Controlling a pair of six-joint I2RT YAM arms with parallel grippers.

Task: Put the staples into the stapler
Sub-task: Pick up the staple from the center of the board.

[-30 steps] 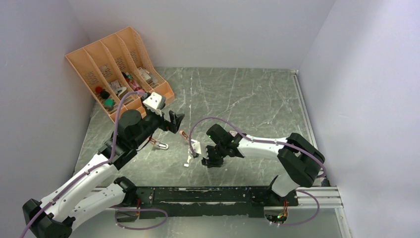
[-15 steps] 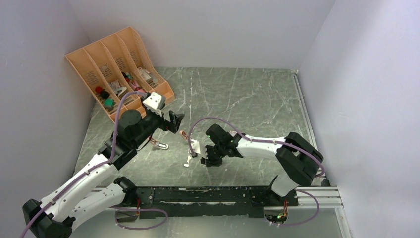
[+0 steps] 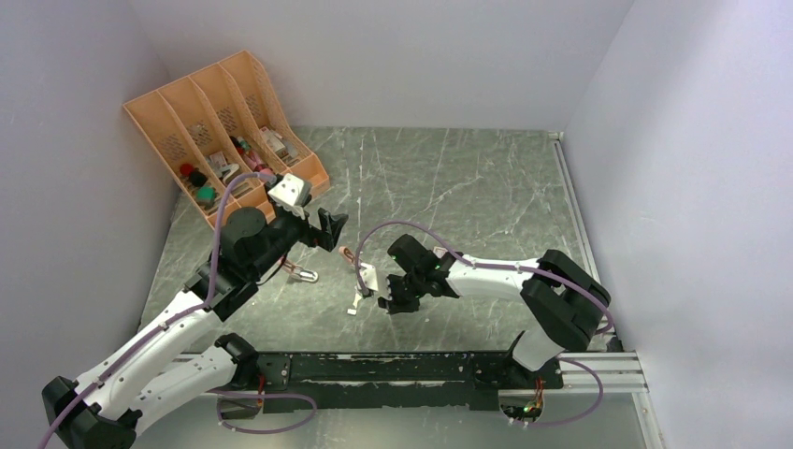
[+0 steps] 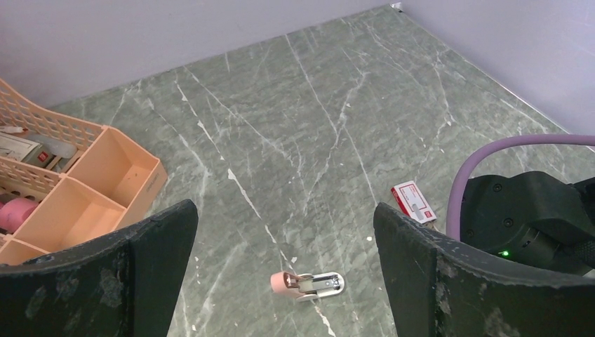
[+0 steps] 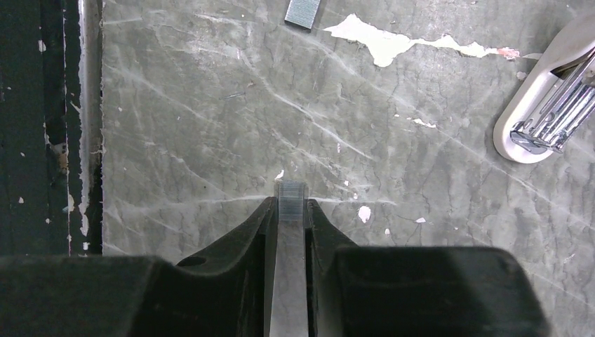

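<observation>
In the right wrist view my right gripper (image 5: 292, 210) is shut on a short grey strip of staples (image 5: 292, 191), its end poking out past the fingertips just above the table. A second strip (image 5: 303, 13) lies farther ahead. The stapler (image 5: 544, 112) lies open at the upper right, white base and chrome magazine showing. From above, the right gripper (image 3: 386, 301) sits low just below and to the right of the stapler (image 3: 351, 257). My left gripper (image 4: 284, 207) is wide open and empty, hovering over the pink stapler (image 4: 306, 283), with the red-and-white staple box (image 4: 412, 202) beyond.
An orange desk organizer (image 3: 224, 131) with small items stands at the back left. Another small pink stapler (image 3: 301, 274) lies under the left arm. The black base rail (image 3: 421, 367) runs along the near edge, close to the right gripper.
The right jaws have narrowed onto the staple strip and the gripper has stayed in place. The left arm has stayed still and open.
</observation>
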